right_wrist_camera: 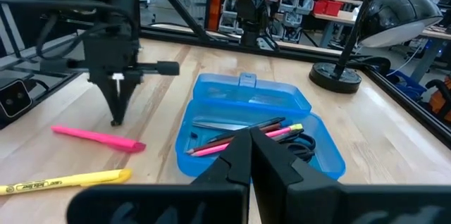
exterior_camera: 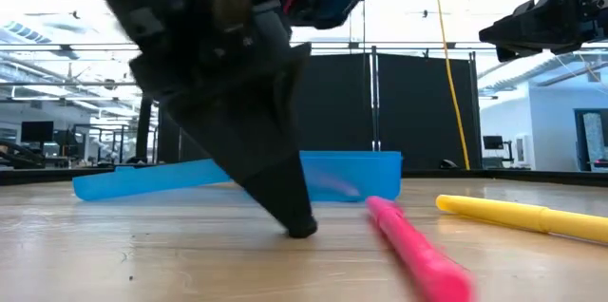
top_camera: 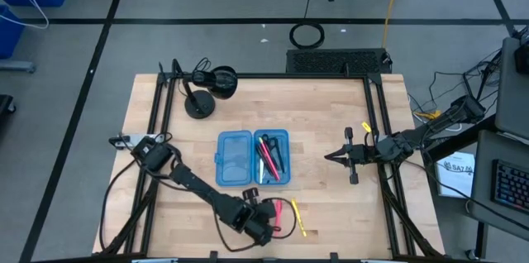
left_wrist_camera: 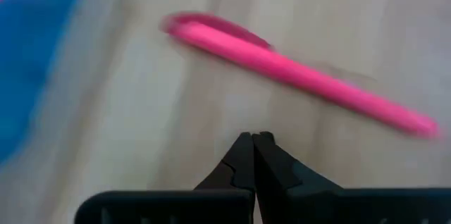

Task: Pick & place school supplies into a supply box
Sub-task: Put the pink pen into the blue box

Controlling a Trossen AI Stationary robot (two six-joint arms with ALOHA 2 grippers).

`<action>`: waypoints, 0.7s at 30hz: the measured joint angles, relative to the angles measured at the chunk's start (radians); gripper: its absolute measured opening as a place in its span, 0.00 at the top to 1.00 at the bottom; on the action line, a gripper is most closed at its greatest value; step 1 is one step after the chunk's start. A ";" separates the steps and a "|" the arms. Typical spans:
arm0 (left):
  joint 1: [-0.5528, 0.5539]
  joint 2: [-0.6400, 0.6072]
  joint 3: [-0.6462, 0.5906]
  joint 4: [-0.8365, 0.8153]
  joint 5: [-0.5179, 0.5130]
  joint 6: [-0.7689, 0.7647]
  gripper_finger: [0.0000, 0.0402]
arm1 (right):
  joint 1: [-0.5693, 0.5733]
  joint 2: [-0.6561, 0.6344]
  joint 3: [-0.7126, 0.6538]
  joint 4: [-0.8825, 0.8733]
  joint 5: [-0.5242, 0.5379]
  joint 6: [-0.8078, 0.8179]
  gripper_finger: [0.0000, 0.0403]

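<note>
The translucent blue supply box lies open on the table's middle, its two halves flat. One half holds pink, red and dark pens and the black-handled scissors. A pink pen and a yellow pen lie on the table near its front edge. My left gripper is shut and points down, its tips at the tabletop just beside the pink pen. My right gripper is shut and empty, held above the table to the right of the box. My left gripper's shut fingertips stand at the tabletop next to the pink pen, coming from above. A gap shows between them and the pen. I cannot tell whether they touch the wood.
A black round-based desk lamp stands at the far left of the table. A black frame runs along the table's edges. Bare wood lies between the box and the right gripper.
</note>
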 joint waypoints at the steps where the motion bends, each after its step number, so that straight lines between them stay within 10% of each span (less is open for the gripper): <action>1: 0.005 0.000 0.000 -0.004 -0.013 0.007 1.00 | 0.000 0.000 0.000 -0.001 0.000 0.000 1.00; 21: -0.031 -0.114 0.008 0.030 0.041 -0.192 0.95 | 0.000 0.003 0.000 -0.007 0.000 -0.025 1.00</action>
